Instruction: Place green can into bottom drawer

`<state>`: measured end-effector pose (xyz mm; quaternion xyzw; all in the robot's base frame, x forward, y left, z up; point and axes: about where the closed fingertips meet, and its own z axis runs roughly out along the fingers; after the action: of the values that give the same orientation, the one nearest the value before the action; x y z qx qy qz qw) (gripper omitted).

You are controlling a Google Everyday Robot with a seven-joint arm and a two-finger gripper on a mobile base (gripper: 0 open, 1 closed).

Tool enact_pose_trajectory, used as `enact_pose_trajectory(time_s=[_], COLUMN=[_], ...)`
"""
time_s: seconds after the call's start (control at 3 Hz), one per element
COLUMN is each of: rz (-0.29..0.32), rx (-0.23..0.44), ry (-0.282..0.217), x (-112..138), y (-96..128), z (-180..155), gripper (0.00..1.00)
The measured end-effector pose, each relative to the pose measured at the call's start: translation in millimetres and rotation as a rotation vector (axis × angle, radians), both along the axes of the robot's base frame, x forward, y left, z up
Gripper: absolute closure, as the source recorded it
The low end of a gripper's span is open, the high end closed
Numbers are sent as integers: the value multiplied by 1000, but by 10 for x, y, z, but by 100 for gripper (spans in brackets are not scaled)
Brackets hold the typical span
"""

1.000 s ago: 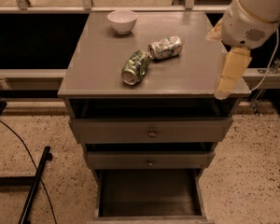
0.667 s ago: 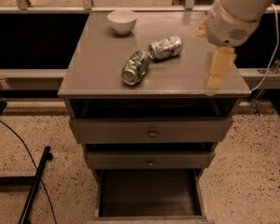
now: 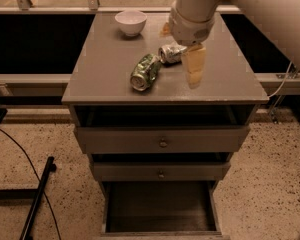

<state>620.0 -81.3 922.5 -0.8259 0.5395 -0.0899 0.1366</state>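
The green can (image 3: pixel 144 72) lies on its side, dented, near the middle of the grey cabinet top (image 3: pixel 105 74). A paler whitish-silver can (image 3: pixel 171 53) lies just behind and right of it. My gripper (image 3: pixel 192 69) hangs over the top, right of the green can and beside the pale can, a short gap from the green can. It holds nothing. The bottom drawer (image 3: pixel 160 209) is pulled out, its dark interior showing nothing inside.
A white bowl (image 3: pixel 130 22) stands at the back left of the cabinet top. Two shallower drawers with round knobs (image 3: pixel 163 143) are a little ajar above the bottom drawer. A black stand and cable (image 3: pixel 37 199) lie on the floor at left.
My arm has swung left across the cabinet top, from its right edge to just right of the two cans. The cans and bowl have not moved.
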Motion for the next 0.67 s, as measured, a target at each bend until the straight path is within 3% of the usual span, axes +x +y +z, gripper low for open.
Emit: enact_pose_trajectory(time_s=[0.33,0.67], rz=[188,368], rx=[-20,10], ry=[-40,-57], x=[249,386], y=[293,535], z=[-111,-209], gripper=[0,0])
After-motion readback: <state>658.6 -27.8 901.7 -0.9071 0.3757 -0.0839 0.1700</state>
